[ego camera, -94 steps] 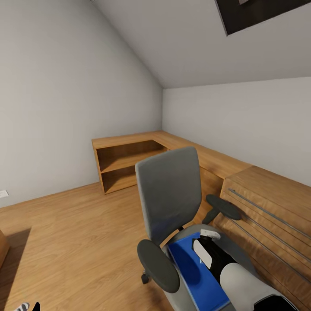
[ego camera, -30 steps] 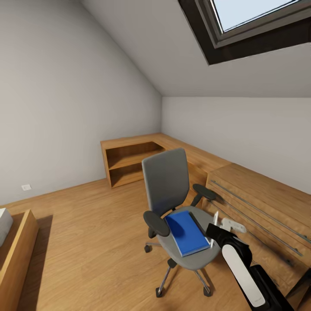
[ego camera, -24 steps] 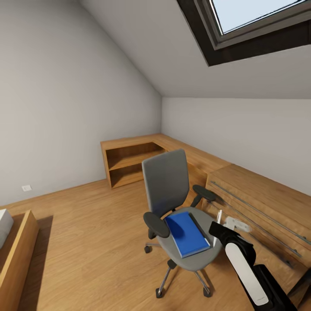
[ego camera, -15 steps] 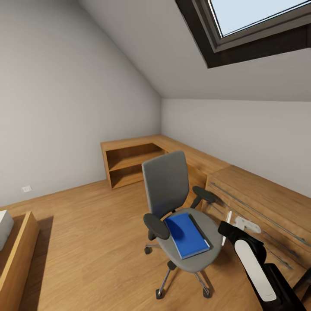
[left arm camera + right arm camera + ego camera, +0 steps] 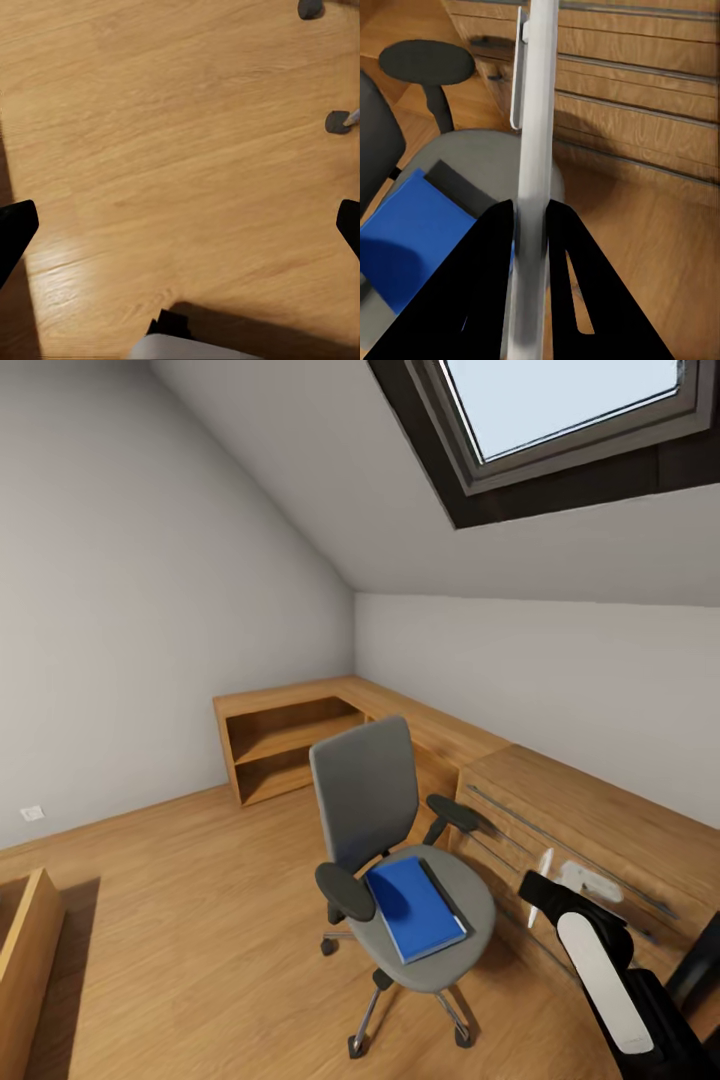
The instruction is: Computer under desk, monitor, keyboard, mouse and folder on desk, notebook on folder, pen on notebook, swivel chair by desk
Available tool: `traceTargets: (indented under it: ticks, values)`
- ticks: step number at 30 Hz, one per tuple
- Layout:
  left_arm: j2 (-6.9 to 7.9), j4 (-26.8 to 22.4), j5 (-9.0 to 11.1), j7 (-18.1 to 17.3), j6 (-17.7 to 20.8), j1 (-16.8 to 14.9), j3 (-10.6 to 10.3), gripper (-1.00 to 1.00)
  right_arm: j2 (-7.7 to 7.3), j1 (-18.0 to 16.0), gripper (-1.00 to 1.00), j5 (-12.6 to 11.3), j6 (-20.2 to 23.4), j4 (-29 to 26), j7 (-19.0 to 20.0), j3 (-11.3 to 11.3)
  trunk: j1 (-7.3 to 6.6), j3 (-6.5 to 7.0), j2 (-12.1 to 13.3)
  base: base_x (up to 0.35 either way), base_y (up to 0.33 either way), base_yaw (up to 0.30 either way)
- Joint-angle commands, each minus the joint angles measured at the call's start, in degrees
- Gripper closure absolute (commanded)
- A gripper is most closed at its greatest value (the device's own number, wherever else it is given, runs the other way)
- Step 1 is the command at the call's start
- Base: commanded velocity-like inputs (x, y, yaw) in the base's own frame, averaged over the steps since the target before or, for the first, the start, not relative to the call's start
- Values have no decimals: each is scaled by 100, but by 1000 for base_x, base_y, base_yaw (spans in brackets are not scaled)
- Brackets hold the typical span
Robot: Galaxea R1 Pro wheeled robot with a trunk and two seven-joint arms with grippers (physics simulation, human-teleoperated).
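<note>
The right gripper (image 5: 531,225) pinches a silver pen (image 5: 534,150) between its black fingers; the left gripper (image 5: 180,225) hangs spread wide over bare wood floor (image 5: 187,150). Beyond, a blue folder (image 5: 414,907) lies flat on the grey swivel chair (image 5: 365,800), just beside the wooden desk (image 5: 560,800). No writing is legible.

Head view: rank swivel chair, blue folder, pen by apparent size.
1. swivel chair, largest by far.
2. blue folder, lying on the chair seat.
3. pen, a thin white sliver held upright in the right tool. It sits nearer the camera, yet looks smallest.
</note>
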Motion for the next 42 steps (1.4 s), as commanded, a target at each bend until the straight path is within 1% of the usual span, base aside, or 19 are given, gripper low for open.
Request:
traceTargets:
  ticks: [1,2,3,4,7,11,18,24,35,42]
  values:
    - [-4,-5,-41,8,36,1,5,-100,-6,-6,100,-55,4,-7,-36,-15,-22,13,38,0,0,-14]
    - [-7,14,-95,8,36,1,4,-100,-9,-7,100,-55,9,-12,-36,-67,-44,31,78,0,0,-7]
    - [-8,18,-107,8,36,1,4,-100,-11,-5,100,-55,10,-13,-36,-81,-66,49,118,0,0,-6]
    - [-14,44,-153,4,36,1,2,-100,-15,-4,100,-55,13,-16,-36,-223,-88,69,158,0,0,-150]
    - [-17,136,-163,-4,30,1,-6,-100,-20,-3,100,-55,17,-17,-36,-262,-154,129,278,0,0,-205]
    - [-16,310,-172,-16,-1,1,-15,-100,-37,-2,100,-55,111,-17,-31,-385,-154,138,278,0,0,-256]
    - [-6,360,-174,-26,-15,1,-40,-100,-45,1,100,-55,238,-13,-20,-596,-154,156,278,0,-6,-275]
    - [-5,367,-174,-27,-16,1,-48,-100,-42,1,100,-55,279,-9,-16,-746,-154,171,278,0,-193,-278]
    - [0,376,-174,-27,-16,1,-49,-100,-50,1,100,-50,286,-5,-17,-789,-154,186,278,0,-300,-262]
    - [4,376,-174,-27,-16,1,-49,-100,-51,1,100,-37,284,12,-18,-790,-154,183,278,0,-313,-50]
